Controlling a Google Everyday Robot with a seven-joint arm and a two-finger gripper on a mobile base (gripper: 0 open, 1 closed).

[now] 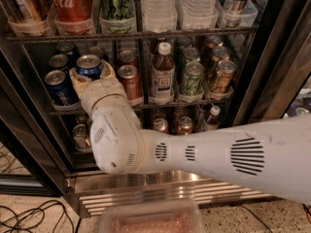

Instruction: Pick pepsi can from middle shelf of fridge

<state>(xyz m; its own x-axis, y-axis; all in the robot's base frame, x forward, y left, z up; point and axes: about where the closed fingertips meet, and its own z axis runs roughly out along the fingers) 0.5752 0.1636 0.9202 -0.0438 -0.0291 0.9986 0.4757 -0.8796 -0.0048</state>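
The pepsi can [90, 66], blue with a silver top, is held just above the left part of the middle shelf [194, 102] of the fridge [272, 42]. My gripper [91, 71] reaches into that shelf from below. Its cream fingers [76, 77] sit on both sides of the can, closed against it. My white arm [218, 154] crosses the lower shelf and hides part of it. Another blue can [59, 87] stands just left of the gripper, and an orange-red can [130, 81] just right of it.
A white-capped bottle [163, 74] and green-labelled cans [192, 79] fill the shelf's right side. The rack above holds a Coca-Cola can [73, 4] and tall bottles. Below are the ribbed steel base panel [160, 193], a clear bin [150, 220] and floor cables [29, 217].
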